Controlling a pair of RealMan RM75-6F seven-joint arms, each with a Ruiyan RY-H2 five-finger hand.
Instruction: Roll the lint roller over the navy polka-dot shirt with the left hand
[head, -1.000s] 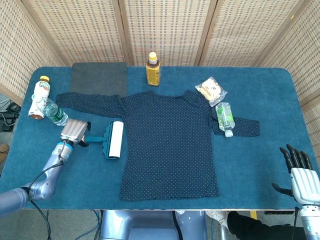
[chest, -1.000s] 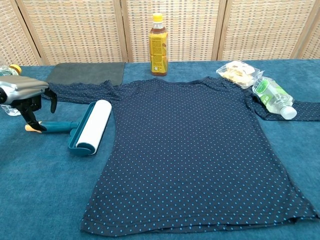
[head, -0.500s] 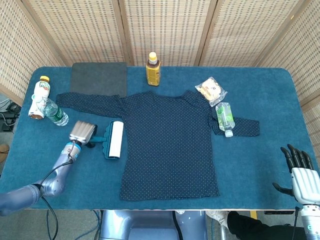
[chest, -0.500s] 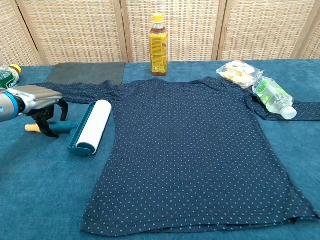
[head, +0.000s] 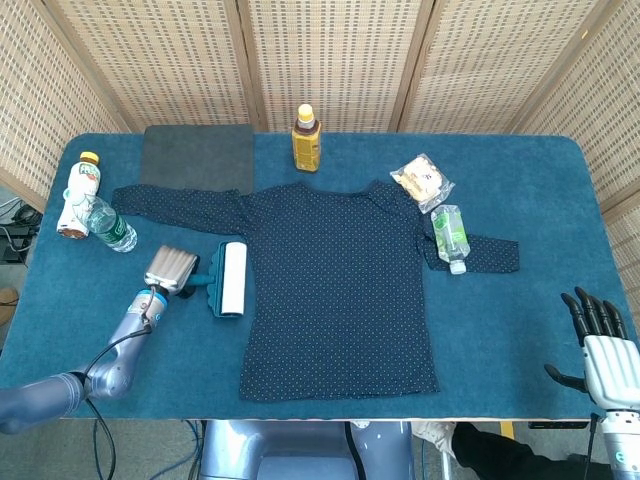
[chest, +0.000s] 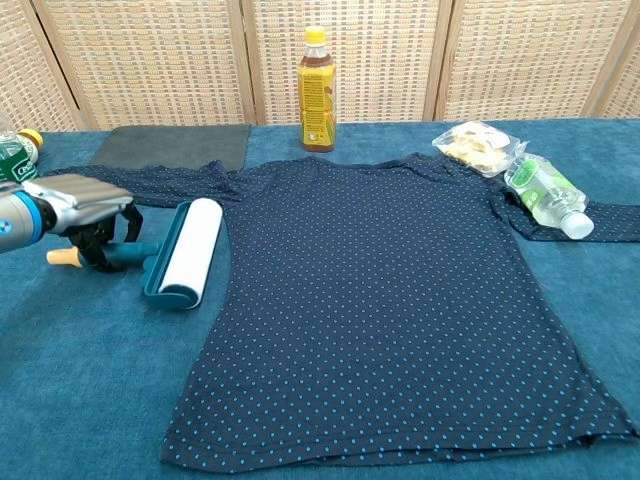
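Two hands are yours to mind: your left hand (chest: 82, 205) sits low over the teal handle of the lint roller (chest: 184, 251), its dark fingers (chest: 98, 240) curled down around the handle, so it grips the roller, whose orange handle tip pokes out to the left of the hand. From the head view the same left hand (head: 172, 269) shows only its silver back, just left of the lint roller (head: 230, 279). The roller's white drum lies on the blue table (head: 540, 190), just beside the left edge of the navy polka-dot shirt (chest: 390, 300); whether the drum touches the cloth you cannot tell. The navy polka-dot shirt (head: 340, 290) is spread flat in the middle of the table, sleeves out to either side. Your right hand (head: 600, 345) hangs at the near right edge of the table, fingers apart and holding nothing, well apart from the shirt. A dark grey mat (head: 197, 157) lies at the far left beside the shirt's sleeve, and an amber bottle (chest: 316, 90) stands upright behind the collar. A snack packet (chest: 477, 146) and a small green-labelled bottle (chest: 545, 193) lie by the right sleeve, the bottle resting on the sleeve. Two more bottles (head: 88, 205) lie near the far left edge
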